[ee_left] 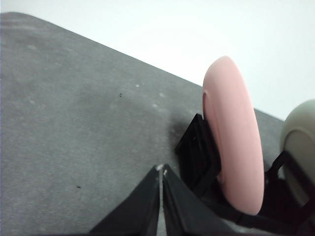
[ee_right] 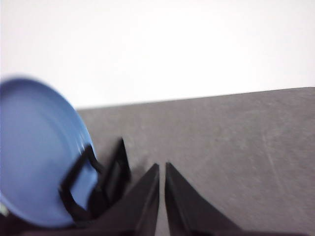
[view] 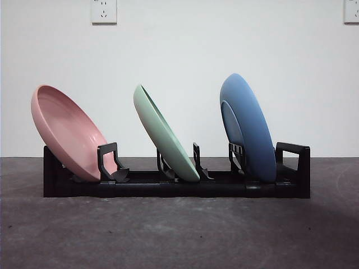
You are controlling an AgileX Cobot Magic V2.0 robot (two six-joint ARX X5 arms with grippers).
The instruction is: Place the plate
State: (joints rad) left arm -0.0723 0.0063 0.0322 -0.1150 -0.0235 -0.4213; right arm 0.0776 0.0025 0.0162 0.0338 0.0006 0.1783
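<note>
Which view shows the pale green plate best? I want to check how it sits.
The front view: the pale green plate leans whole in the black rack's middle slot. The left wrist view catches only its edge; the right wrist view misses it.

No text, label, brand, number or sign could be read in any of the three views. The pink plate (view: 70, 134), the green plate (view: 164, 134), the blue plate (view: 249, 129) and the black rack (view: 168, 188) all showed plain surfaces without printing. The two wall sockets (view: 104, 11) at the top of the front view bore nothing legible, though they were small and cut by the edge, so any fine marking there may simply have been too small to tell.
</note>
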